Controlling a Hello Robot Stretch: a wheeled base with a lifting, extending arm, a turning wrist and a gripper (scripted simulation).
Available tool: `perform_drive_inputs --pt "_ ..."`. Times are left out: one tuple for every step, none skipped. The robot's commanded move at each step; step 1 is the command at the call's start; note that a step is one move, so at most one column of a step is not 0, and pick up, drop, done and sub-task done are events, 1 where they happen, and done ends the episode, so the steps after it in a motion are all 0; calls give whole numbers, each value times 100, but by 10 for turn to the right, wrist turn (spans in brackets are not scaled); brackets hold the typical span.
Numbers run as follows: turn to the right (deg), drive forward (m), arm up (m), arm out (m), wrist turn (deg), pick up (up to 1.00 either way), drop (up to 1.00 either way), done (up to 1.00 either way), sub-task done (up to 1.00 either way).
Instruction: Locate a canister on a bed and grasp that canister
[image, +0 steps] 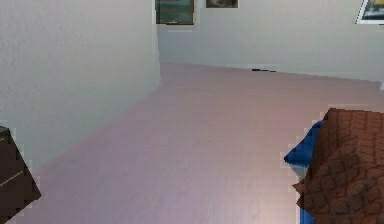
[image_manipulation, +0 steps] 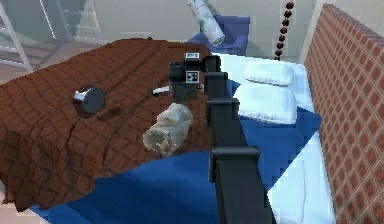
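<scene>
My gripper (image_manipulation: 172, 86) shows against the brown quilted fabric blanket (image_manipulation: 60, 130); I cannot tell if it holds anything. The clear, rounded, glass-like canister (image_manipulation: 168, 130) lies on its side on this blanket, just beside my dark square arm (image_manipulation: 225, 130), near the smooth blue sheet (image_manipulation: 150, 195).

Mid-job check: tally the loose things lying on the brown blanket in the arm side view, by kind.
Grey metal cylinder: 1
Clear jar-like container: 1
Total: 2
</scene>
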Motion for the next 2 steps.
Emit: perform_drive_inputs --pt "0 0 -30 0 0 0 0 0 0" --pt "0 0 0 0 0 100 0 0 0"
